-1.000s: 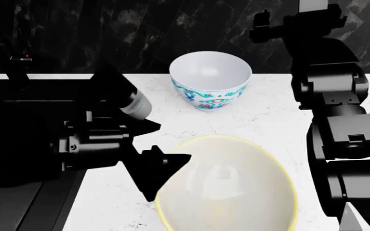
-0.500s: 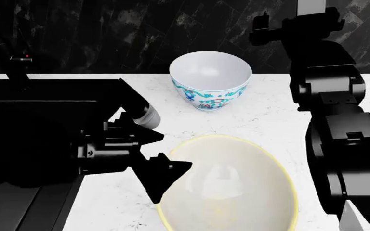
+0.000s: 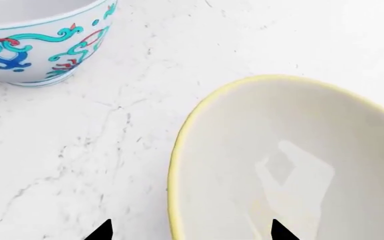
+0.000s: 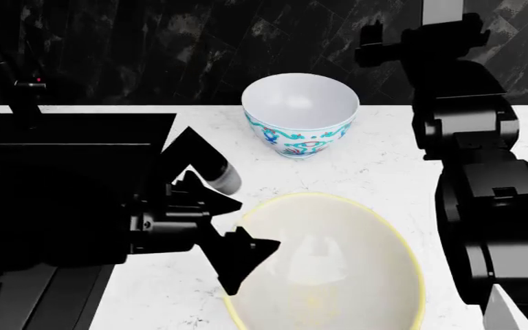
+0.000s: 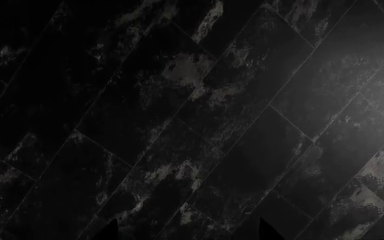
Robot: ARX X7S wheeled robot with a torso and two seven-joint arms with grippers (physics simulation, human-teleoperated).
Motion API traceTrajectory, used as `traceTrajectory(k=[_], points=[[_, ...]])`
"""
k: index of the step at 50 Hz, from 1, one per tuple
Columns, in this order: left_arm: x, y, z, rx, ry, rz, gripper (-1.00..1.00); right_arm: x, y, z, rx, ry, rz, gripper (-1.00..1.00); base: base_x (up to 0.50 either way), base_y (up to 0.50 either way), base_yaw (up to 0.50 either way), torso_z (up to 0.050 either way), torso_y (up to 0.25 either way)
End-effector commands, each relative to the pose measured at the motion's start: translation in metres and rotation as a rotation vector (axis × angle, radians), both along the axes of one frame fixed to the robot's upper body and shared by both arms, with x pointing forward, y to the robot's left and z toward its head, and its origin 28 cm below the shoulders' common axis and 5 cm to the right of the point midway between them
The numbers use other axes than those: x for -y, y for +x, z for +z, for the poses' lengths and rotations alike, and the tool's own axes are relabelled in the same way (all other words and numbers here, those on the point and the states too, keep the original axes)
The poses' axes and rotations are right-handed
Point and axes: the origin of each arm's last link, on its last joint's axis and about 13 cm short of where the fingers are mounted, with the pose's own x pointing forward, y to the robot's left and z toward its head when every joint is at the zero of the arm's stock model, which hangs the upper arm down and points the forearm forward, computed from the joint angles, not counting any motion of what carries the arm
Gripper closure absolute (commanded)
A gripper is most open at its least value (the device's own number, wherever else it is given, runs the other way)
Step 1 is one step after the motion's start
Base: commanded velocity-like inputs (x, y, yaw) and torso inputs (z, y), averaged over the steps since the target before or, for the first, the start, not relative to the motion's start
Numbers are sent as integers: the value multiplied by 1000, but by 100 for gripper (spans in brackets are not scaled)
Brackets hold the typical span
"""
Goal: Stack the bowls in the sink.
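A wide cream-yellow bowl [image 4: 337,268] sits on the countertop close to me, also in the left wrist view [image 3: 292,165]. The smaller white bowl [image 4: 301,113] with teal floral pattern stands upright behind it, apart from it, and shows again in the left wrist view [image 3: 42,42]. My left gripper [image 4: 241,227] [image 3: 188,231] is open, and its two tips straddle the left rim of the cream-yellow bowl. My right gripper [image 5: 186,231] is open and empty, facing the dark wall. The black sink [image 4: 62,127] lies at the left, partly hidden by my left arm.
The white marble-look countertop [image 4: 383,165] carries both bowls. A black faucet [image 4: 16,89] stands behind the sink. A dark tiled wall [image 4: 154,41] runs along the back. My raised right arm [image 4: 484,179] fills the right side of the head view.
My left gripper has moved right and nearer to me, bringing its tips astride the cream-yellow bowl's rim. Both bowls and the right arm have stayed put.
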Motion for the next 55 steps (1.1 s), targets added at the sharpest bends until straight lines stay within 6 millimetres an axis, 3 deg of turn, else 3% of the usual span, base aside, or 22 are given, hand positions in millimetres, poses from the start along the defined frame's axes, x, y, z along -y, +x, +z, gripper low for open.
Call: traceTrajectory(k=[1, 12, 13, 37, 55], points=[[3, 3, -7, -10, 8, -11, -100, 0, 0, -2, -3, 0, 0, -100, 0, 0, 0, 0, 0], [5, 3, -11, -12, 12, -16, -100, 0, 0, -4, -6, 0, -1, -100, 0, 0, 0, 0, 0], [5, 4, -11, -10, 11, -16, 100, 0, 0, -4, -7, 1, -1, -100, 0, 0, 0, 0, 0], [3, 3, -2, 45, -42, 3, 100, 0, 0, -7, -12, 5, -2, -100, 0, 0, 0, 0, 0], [-26, -5, 27, 179, -132, 183, 100, 2, 0, -1, 2, 13, -4, -100, 0, 0, 0, 0, 0]])
